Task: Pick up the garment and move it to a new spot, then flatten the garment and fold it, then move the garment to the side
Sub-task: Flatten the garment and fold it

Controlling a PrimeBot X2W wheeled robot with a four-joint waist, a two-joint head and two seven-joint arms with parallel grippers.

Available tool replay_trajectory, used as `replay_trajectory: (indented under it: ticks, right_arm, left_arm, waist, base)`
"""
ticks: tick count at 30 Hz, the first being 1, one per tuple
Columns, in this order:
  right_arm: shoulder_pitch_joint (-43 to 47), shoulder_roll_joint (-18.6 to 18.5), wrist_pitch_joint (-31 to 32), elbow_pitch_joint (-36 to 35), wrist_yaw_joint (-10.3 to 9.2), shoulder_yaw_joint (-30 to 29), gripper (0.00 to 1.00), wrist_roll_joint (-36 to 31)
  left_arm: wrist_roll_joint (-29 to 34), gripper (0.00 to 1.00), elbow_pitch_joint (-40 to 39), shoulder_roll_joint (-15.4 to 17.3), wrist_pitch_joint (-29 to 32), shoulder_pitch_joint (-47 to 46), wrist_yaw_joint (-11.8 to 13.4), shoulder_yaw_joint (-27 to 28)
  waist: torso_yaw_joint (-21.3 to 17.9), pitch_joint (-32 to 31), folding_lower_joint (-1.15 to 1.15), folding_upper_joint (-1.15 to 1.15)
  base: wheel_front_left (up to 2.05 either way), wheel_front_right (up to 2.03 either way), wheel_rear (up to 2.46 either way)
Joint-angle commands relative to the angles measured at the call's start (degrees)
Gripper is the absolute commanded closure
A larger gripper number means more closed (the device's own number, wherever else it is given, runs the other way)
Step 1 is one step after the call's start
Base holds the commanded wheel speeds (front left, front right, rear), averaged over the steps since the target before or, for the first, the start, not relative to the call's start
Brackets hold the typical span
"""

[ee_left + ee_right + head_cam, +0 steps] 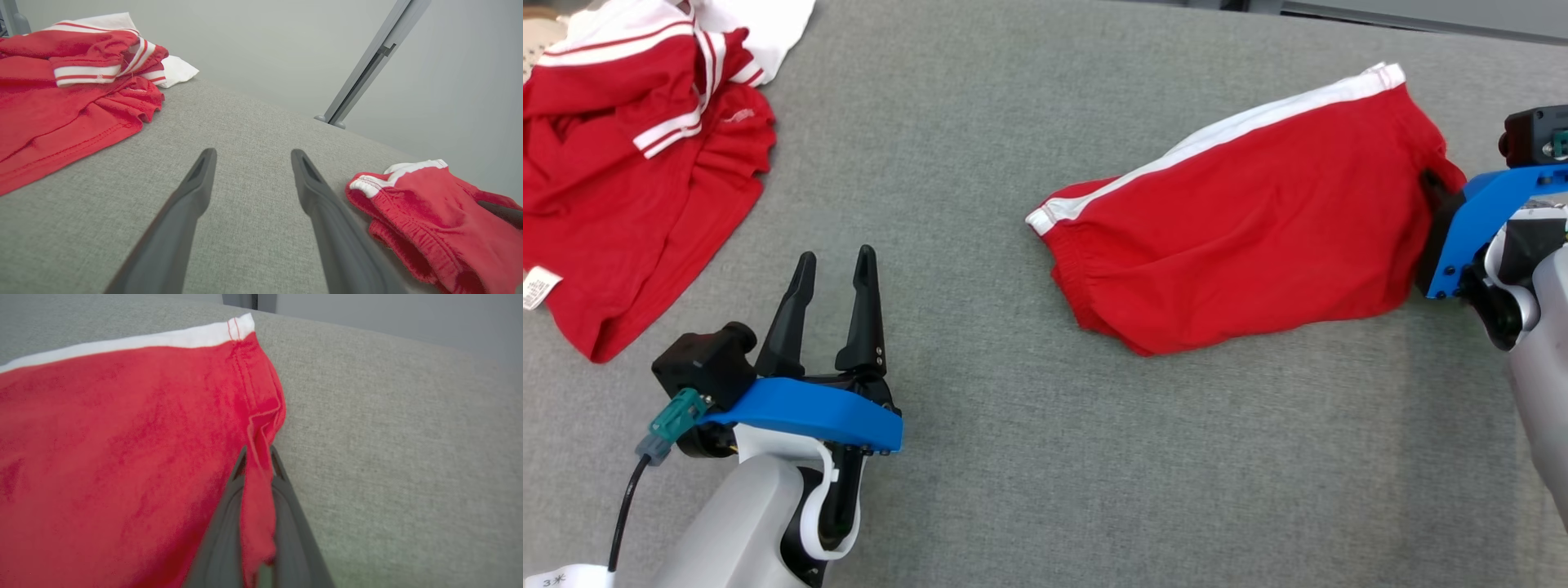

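The garment is a pair of red shorts (1250, 220) with a white side stripe, lying folded on the grey table (980, 147) right of centre. My right gripper (1436, 192) is shut on the hem at the shorts' right edge. In the right wrist view a fold of red cloth (257, 465) is pinched between the two fingers of that gripper (258, 455). My left gripper (837, 265) stands open over bare table at the lower left, well apart from the shorts (429, 208), with nothing between its fingers (196, 192).
A crumpled pile of red and white clothes (637, 155) lies at the table's far left corner, also seen in the left wrist view as a red heap (69, 90). A grey metal post (367, 65) stands beyond the table's far edge.
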Motion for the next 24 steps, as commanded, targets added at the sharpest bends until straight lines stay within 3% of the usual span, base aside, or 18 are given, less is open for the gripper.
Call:
replay_trajectory:
  ticks: [1, 7, 15, 24]
  right_arm:
    - [1.2, -0.2, -1.3, -0.9, 0.00, 0.4, 1.00, 1.1]
    - [5.4, 0.7, -7.6, -3.4, 0.00, -0.2, 1.00, 4.2]
    - [17.4, 4.2, -15.8, -6.4, 0.00, -3.8, 1.00, 7.2]
    - [25.4, 6.9, -19.0, -8.9, 0.00, -8.5, 1.00, 6.9]
  left_arm:
    - [0.4, 0.00, -0.3, 0.2, -0.2, 0.6, -0.4, 0.4]
    - [2.7, 0.00, 0.1, 0.2, -0.2, 2.3, -1.0, 3.0]
    - [5.6, 0.00, 1.8, 0.4, -0.2, 7.5, -1.4, 5.2]
    - [7.9, 0.00, 2.8, -1.9, -0.2, 10.8, -1.8, 4.8]
  waist:
    - [-1.0, -1.0, 0.00, 0.00]
    - [-4.9, -4.9, 0.00, 0.00]
    - [-11.2, -10.8, 0.00, 0.00]
    - [-13.1, -12.9, 0.00, 0.00]
  base:
    - [0.00, 0.00, 0.00]
    - [0.00, 0.00, 0.00]
    - [0.00, 0.00, 0.00]
    - [0.00, 0.00, 0.00]
